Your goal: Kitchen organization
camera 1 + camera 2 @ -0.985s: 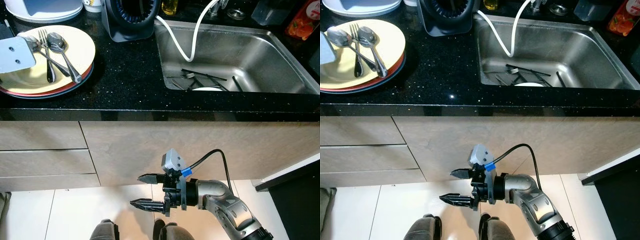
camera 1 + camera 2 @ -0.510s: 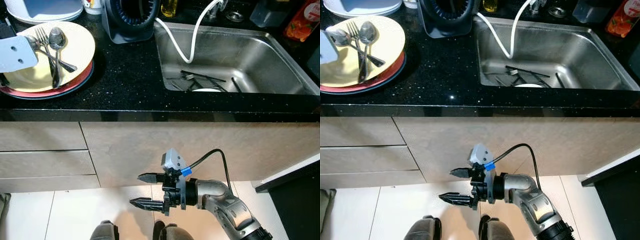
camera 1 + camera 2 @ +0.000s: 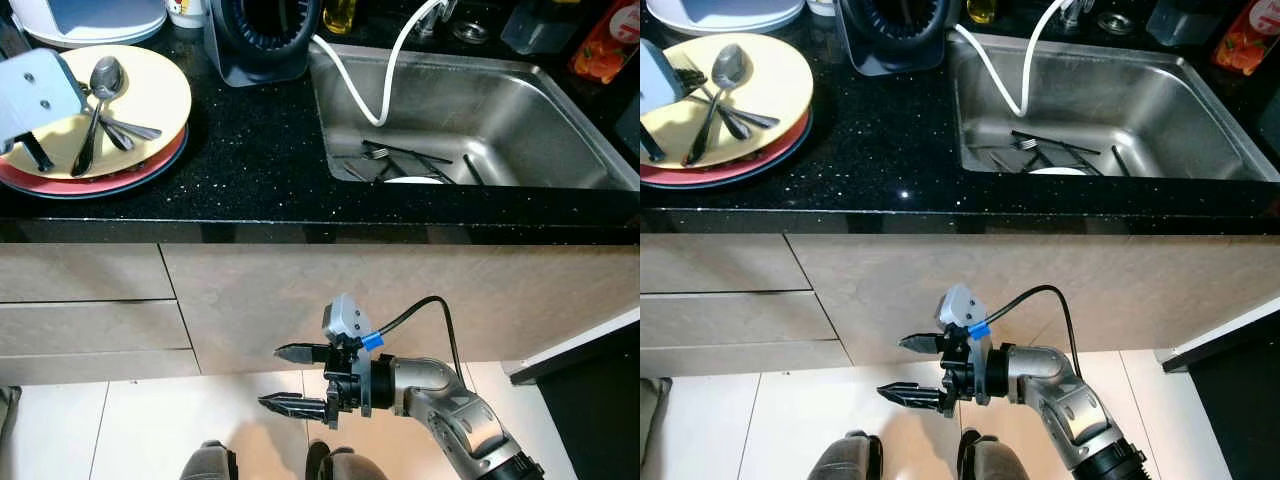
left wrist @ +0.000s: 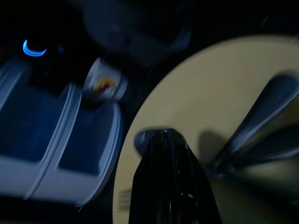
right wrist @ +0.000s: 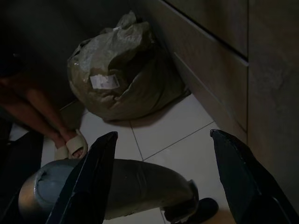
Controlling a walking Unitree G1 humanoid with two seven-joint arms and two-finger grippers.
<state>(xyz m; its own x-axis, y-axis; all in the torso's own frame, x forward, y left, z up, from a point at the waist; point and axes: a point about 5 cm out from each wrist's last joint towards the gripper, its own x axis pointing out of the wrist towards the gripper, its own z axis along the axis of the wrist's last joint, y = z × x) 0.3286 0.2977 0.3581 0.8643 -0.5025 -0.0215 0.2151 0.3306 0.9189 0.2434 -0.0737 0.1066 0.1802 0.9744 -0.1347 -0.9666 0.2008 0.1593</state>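
The left pincer (image 3: 30, 150) was over the stack of plates (image 3: 150, 165) at about ten o'clock on the black counter (image 3: 250, 150), its black fingers (image 4: 170, 186) pressed together above the yellow top plate (image 4: 210, 107). Whether they pinched a utensil handle between them could not be told; the wrist view was dark and blurred.

The step in hand looked like gathering the cutlery off the plate. To do it well, the pincer should close on one handle near its middle, lift straight up so the other pieces are not dragged along, and keep low over the plate until the grip proves firm. Smooth metal handles are likely to slip or swivel in a narrow pinch, so a slow lift seems wise.

The cutlery lay in a loose fan on the yellow plate: a spoon (image 3: 103, 78) with its bowl toward twelve o'clock and handle running down toward seven, and more handles (image 3: 135, 130) crossing beneath it toward three o'clock. The yellow plate sat on a red one and a blue-rimmed one.

More utensils (image 3: 400, 155) lay in the steel sink (image 3: 560, 110) at one o'clock, under a white hose (image 3: 360, 90).

The right pincer (image 3: 300, 380) hung idle below the counter edge, fingers wide apart and empty, before the cabinet fronts (image 3: 400, 290).
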